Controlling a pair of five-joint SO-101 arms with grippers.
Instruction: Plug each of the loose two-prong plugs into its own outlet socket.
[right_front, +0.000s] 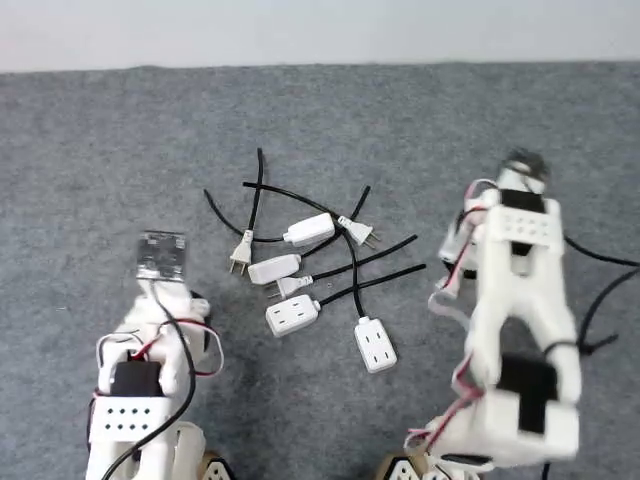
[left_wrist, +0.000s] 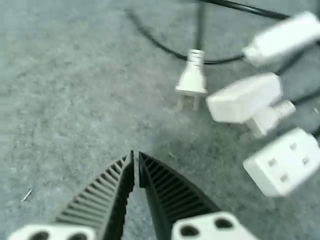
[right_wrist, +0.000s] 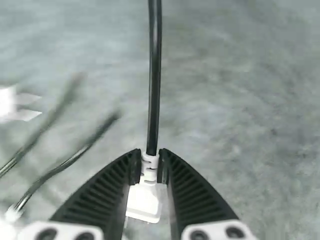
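Note:
Several white plugs and outlet sockets on black cords lie tangled mid-table. A loose two-prong plug (right_front: 240, 255) (left_wrist: 192, 80) is the nearest to my left gripper (left_wrist: 135, 159), which is shut and empty, low over the carpet just short of it. Beside that plug lie a long white socket body (right_front: 274, 268) (left_wrist: 245, 97), another plug (right_front: 292, 286) (left_wrist: 270, 117) and a multi-slot outlet (right_front: 292, 316) (left_wrist: 282, 160). A further outlet (right_front: 376, 344) and plug (right_front: 358, 232) lie more to the right. My right gripper (right_wrist: 148, 152) is shut on a white plug (right_wrist: 145, 197), whose black cord (right_wrist: 154, 75) runs straight away from it.
Grey carpet (right_front: 100, 150) covers the table up to a pale wall at the back. The right arm (right_front: 520, 300) stands to the right of the tangle, the left arm (right_front: 150, 370) at the front left. Thin black cords (right_wrist: 60, 150) trail past the right gripper.

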